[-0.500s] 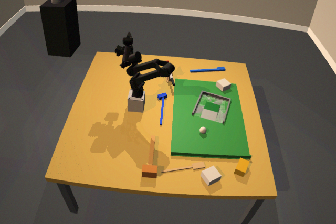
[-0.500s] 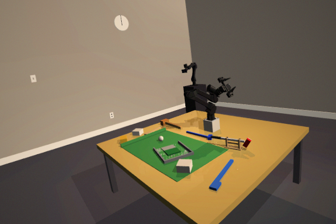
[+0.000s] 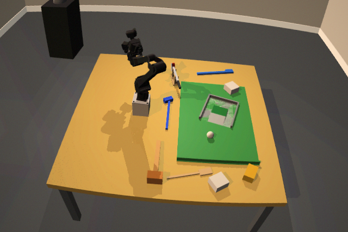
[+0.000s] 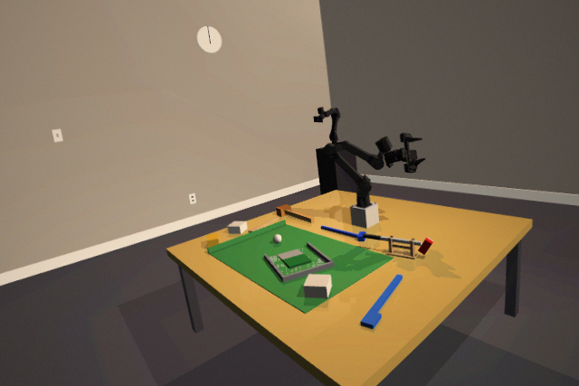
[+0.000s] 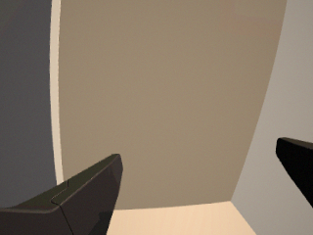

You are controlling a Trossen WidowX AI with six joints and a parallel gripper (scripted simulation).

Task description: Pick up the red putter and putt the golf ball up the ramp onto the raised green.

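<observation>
Raised high above the table (image 4: pixel 467 250), well clear of everything on it: gripper (image 4: pixel 412 153), fingers spread wide, holding nothing. Propped on a small rack (image 4: pixel 400 246) beside the green mat (image 3: pixel 222 145): red putter (image 3: pixel 175 75), head pointing away from the mat. At rest on the mat, near the walled green (image 3: pixel 219 110): golf ball (image 3: pixel 210 134).

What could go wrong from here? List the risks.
1. The open gripper hangs high, aimed off the table, far from the red putter; the reach could miss.
2. The putter rests on a small rack, which a clumsy grab could topple.
3. Two blue putters lie nearby and could be mistaken for it.
</observation>
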